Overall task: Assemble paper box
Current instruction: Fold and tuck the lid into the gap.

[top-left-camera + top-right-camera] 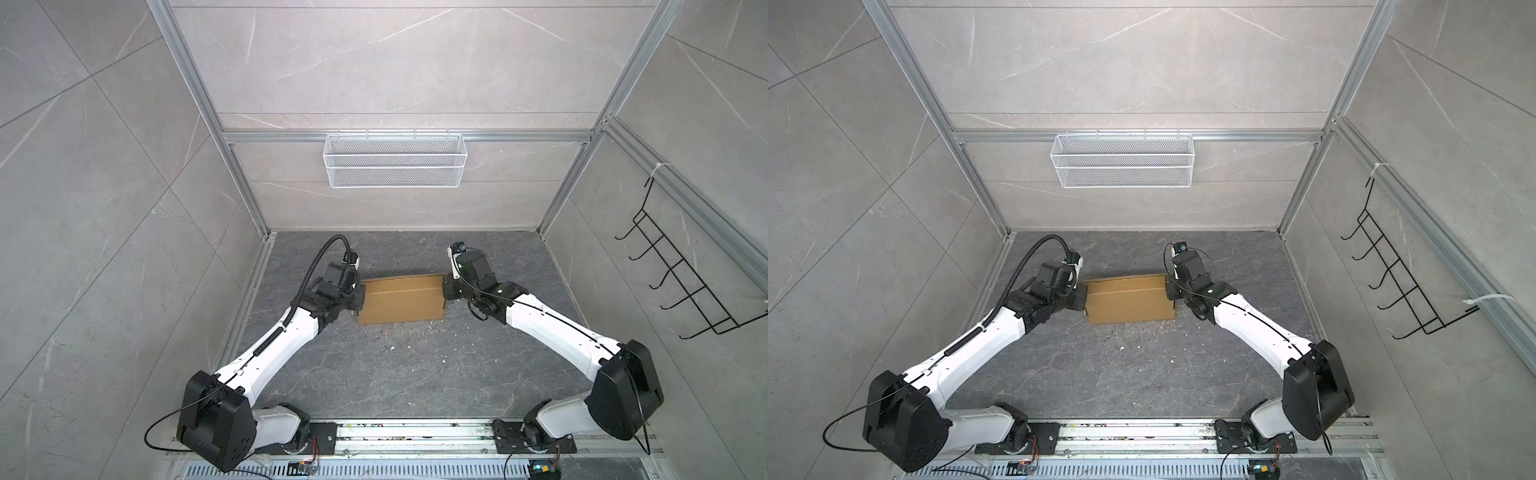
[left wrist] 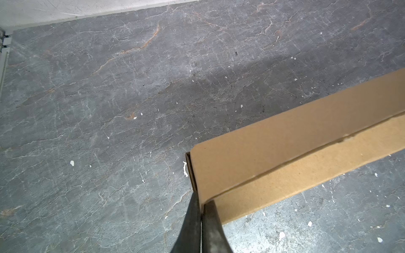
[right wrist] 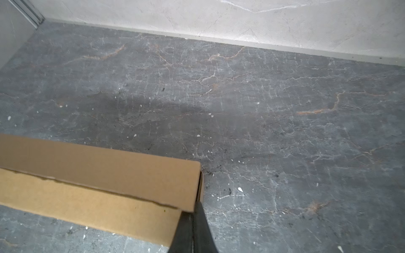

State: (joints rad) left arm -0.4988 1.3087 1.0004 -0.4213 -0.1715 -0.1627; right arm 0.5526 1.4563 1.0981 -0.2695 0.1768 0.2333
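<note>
- Nearest the camera, the two arms rise from a metal rail [image 1: 415, 436] and reach forward over the dark stone table [image 1: 395, 374], which is flecked with white specks.
- The left gripper [image 2: 200, 203] has its jaws together, with only a hairline slit between them. Its tips touch the left end corner of the paper box [image 1: 401, 305]. I cannot tell whether a thin flap is pinched in that slit.
- The right gripper [image 3: 194, 210] mirrors it at the right end corner. Its jaws are also together, and whether they pinch any cardboard is just as unclear.
- The paper box stands upright in the middle of the table between the two grippers. It looks folded into a tall, narrow shape, with the lid's front flap lapped over the front wall.
- The task looks nearly done, and the step in hand seems to be squaring or seating the ends.
  - Press in from both ends equally so the box does not skid sideways.
  - Keep the tips low against the end walls rather than on the lid, and ease off before the corrugated wall buckles.
  - A small bit of cardboard juts out near the right end's near corner and probably needs tucking in.
- Beyond the box the table runs to the back wall, where a white wire basket [image 1: 395, 160] hangs. A black hook rack [image 1: 685, 286] is on the right wall. Both are well apart from the work.
</note>
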